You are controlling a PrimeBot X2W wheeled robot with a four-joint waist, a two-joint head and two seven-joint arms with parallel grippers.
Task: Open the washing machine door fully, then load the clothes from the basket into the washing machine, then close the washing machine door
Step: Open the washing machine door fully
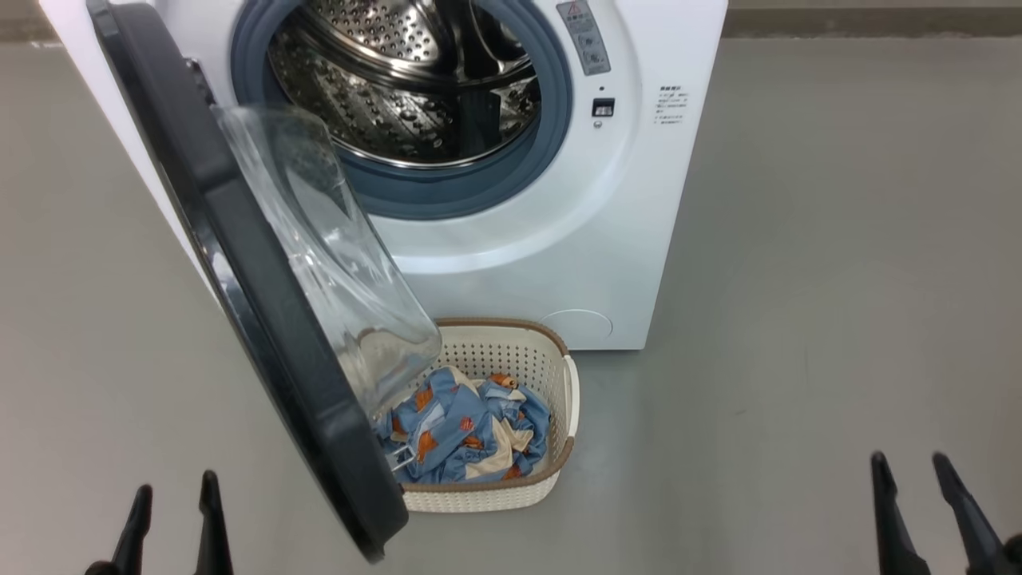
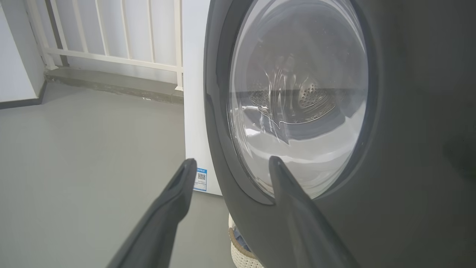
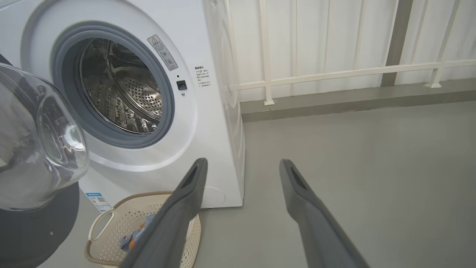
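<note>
Machine white, gasket grey-blue. Door rim glossy black. Basket cream, perforated, brown rim. Clothes blue, orange and cream print.

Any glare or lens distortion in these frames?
Head view: even soft light, sharp, only mild reflections on the glass of the washing machine door. Left wrist view: streaky reflections on that glass, the drum behind it hazy. Right wrist view: wide-angle bowing along the side edge of the washing machine, a bright glare spot on the door glass.
</note>
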